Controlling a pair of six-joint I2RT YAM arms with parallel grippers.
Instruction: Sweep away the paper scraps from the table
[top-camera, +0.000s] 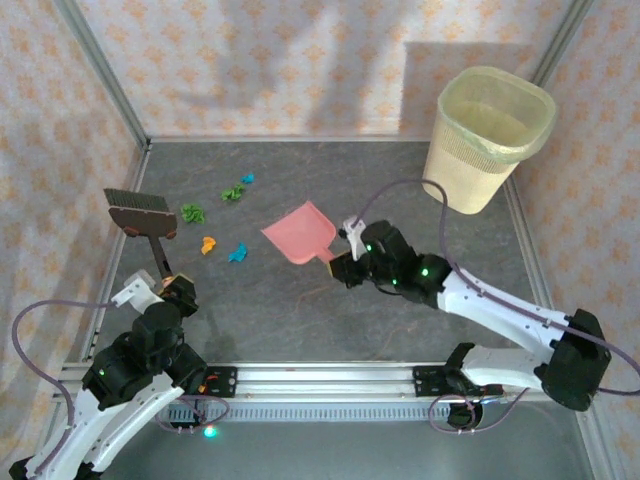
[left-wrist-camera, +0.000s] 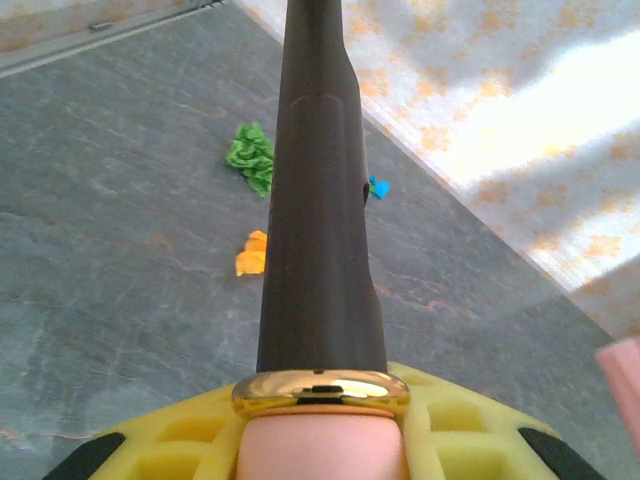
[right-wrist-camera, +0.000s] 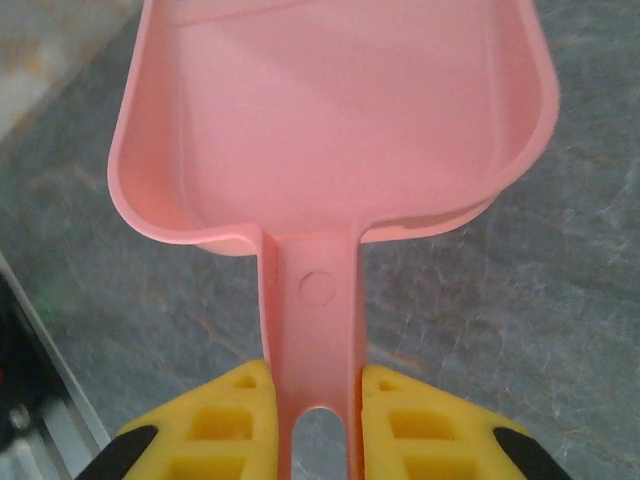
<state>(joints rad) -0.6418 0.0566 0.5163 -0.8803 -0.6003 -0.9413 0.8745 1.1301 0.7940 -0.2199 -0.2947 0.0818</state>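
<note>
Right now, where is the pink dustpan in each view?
Top external: dustpan mid-picture, right of the paper scraps.
Left wrist: dustpan corner at the right edge.
Right wrist: upper centre, handle between the fingers.
Shared landmark: the grey table.

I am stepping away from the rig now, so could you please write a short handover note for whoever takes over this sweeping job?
Grippers: the left end effector is shut on the handle of the brush. The right end effector is shut on the handle of the pink dustpan.
Things: five paper scraps (green, teal, orange) lie on the table between brush head and dustpan. The bin stands in the far right corner.
Done: both tools are in hand.
Left: the pan is empty. Sweep every scrap into it, then probably tip it into the bin.
</note>
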